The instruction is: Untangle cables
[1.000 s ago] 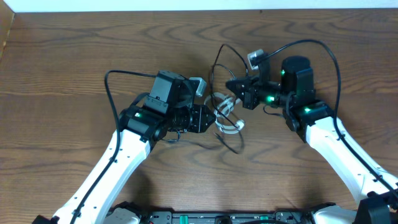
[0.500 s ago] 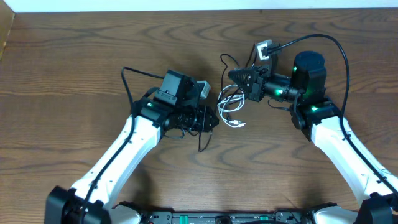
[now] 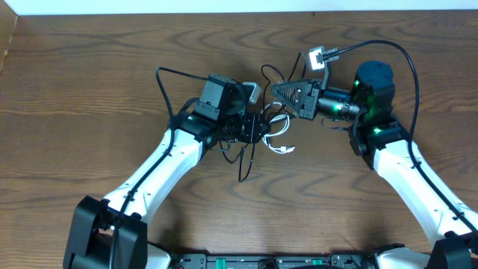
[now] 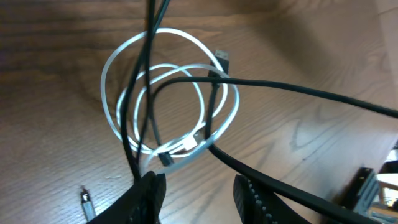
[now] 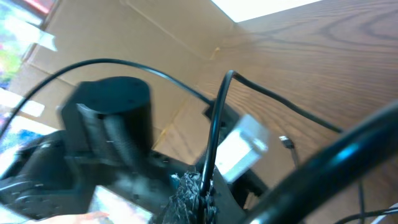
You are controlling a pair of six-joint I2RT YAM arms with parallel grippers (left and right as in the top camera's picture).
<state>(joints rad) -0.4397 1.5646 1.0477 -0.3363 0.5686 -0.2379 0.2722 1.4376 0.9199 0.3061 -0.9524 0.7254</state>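
The left pincer (image 4: 199,180) is standing with its jaws apart, and bare wood is showing in the gap between its two black moulded fingers (image 4: 255,200). Nothing is sitting squarely between them. Right against the outer edge of one finger, thin black cords (image 4: 144,56) are running straight ahead, smooth and glossy. Whether they are catching on that finger I cannot tell. Just off that same side, a tiny metal-tipped plug (image 4: 85,199) is lying on the grainy wooden table (image 4: 50,124).

Directly ahead of the fingertips, the white cord (image 4: 180,149) is lying in a few round, overlapping loops that look matte and rubbery. The black cords are crossing over these loops, and together they are forming the knot of cables. At the far edge of the loops a flat silvery plug (image 4: 222,59) is poking out. A thicker black lead (image 4: 311,99) is sweeping away to one side.

The right pincer (image 5: 199,186) is pressing its ribbed jaws together on a black strand (image 5: 214,124). The strand is rising stiffly from the tips, kinking sharply and then running off across the wood. Beyond it, blurred, a black cylindrical housing (image 5: 112,118) and a pale boxy block (image 5: 242,146) are showing. Farther off, a tan cardboard-like panel (image 5: 124,43) is standing.

From above, the two pincers are pointing toward each other, close but apart. The white loops are lying just off their tips.
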